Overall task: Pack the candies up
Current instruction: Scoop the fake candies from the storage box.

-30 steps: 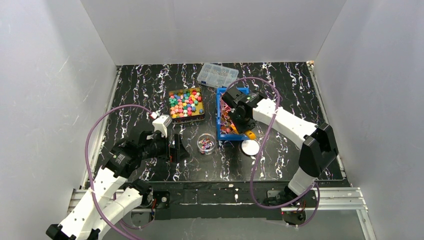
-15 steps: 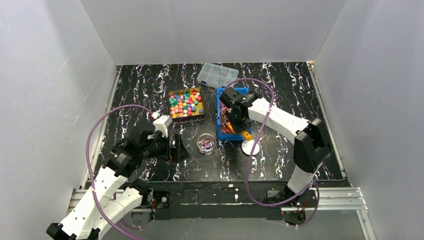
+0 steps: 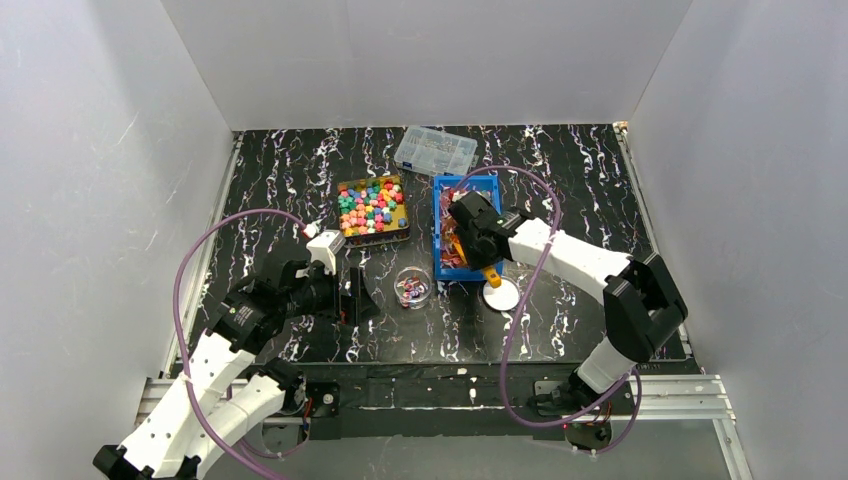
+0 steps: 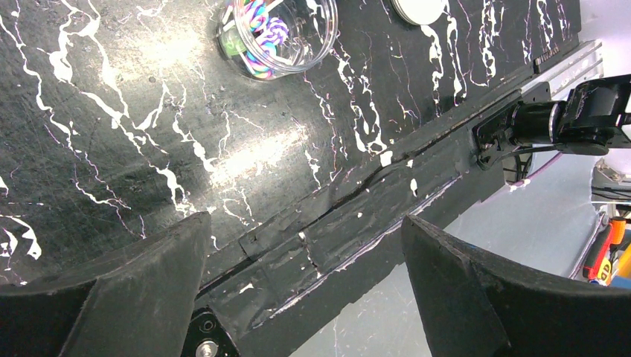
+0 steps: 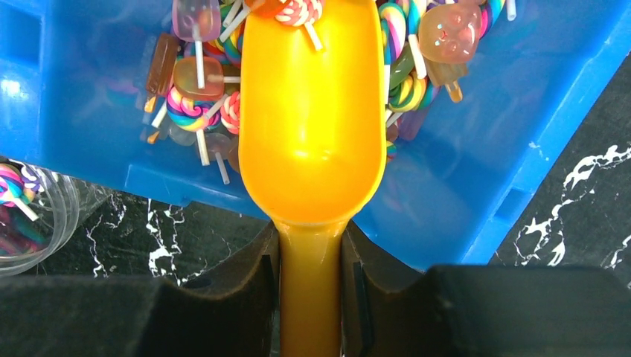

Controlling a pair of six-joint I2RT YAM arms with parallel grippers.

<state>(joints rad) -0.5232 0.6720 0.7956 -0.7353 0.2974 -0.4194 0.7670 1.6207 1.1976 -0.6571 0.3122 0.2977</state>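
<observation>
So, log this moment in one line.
right gripper: shut on orange scoop | scoop: in blue bin among lollipops | left gripper: open

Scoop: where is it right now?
Right wrist view, centre: the scoop is held by the right gripper, its bowl reaching into the blue bin among the candies.

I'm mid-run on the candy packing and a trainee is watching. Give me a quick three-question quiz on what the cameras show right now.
1. Multiple choice: what is the right gripper holding?
A. a white lid
B. an orange scoop
C. a compartment box

2. True or false: the left gripper is open and holds nothing.

3. Fill in the blank: the scoop's bowl sits among lollipop candies inside the ____ bin.

Key: 1 B; 2 true; 3 blue.
</observation>
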